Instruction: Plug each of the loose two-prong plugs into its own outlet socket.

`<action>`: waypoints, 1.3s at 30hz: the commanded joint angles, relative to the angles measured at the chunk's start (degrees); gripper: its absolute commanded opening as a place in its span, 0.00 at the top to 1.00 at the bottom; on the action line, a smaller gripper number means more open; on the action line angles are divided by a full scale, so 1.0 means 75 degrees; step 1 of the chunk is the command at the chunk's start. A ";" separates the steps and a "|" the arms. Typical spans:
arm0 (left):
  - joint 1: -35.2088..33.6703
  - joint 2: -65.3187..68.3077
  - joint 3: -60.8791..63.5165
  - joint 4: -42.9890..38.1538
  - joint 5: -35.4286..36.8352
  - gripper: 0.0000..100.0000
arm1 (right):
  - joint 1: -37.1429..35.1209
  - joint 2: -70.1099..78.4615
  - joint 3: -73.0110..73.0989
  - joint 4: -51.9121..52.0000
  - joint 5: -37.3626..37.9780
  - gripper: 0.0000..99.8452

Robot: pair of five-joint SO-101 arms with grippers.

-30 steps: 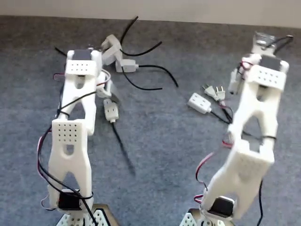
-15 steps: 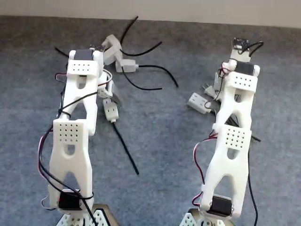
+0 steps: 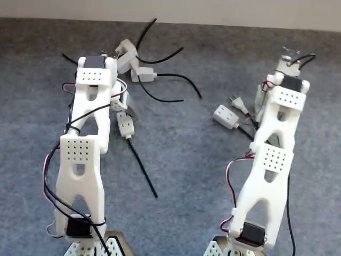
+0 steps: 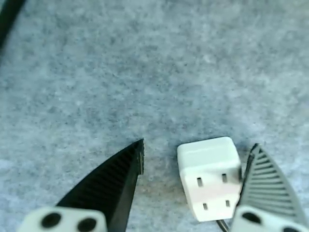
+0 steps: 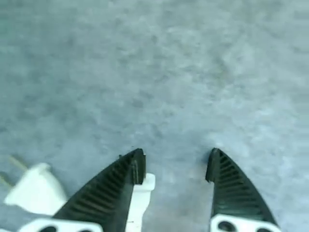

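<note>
While the 2 claws stand with fingers apart over the grey tabletop (image 3: 192,160), nothing is gripped. The left claw (image 4: 197,145) straddles a white outlet socket (image 4: 210,176) that lies just beside 1 finger and well off the other. The right claw (image 5: 176,152) hovers with a loose 2-prong plug (image 5: 33,191) outside its span and another white piece (image 5: 145,191) half hidden behind 1 finger. Closing the left claw from here would likely shove the socket sideways, or twist it on its black cord (image 3: 139,165), rather than seat it squarely. On the right, a closing claw would catch bare tabletop, or clip the hidden piece and knock the plug farther from the other socket (image 3: 226,116).
</note>
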 commanded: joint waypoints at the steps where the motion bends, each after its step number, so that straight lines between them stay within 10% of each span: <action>1: -0.0006 -0.0111 -0.0287 -0.0012 0.0023 0.66 | 0.0522 -0.0193 -0.0064 0.0311 0.0598 0.78; 16: -0.0006 -0.0111 -0.0275 -0.0035 0.0023 0.66 | 0.1237 -0.1694 -0.1225 0.1694 0.1043 0.78; 39: 0.0006 -0.0088 -0.0252 -0.0211 0.0012 0.66 | -0.0311 -0.3241 0.3804 0.1635 -0.1008 0.78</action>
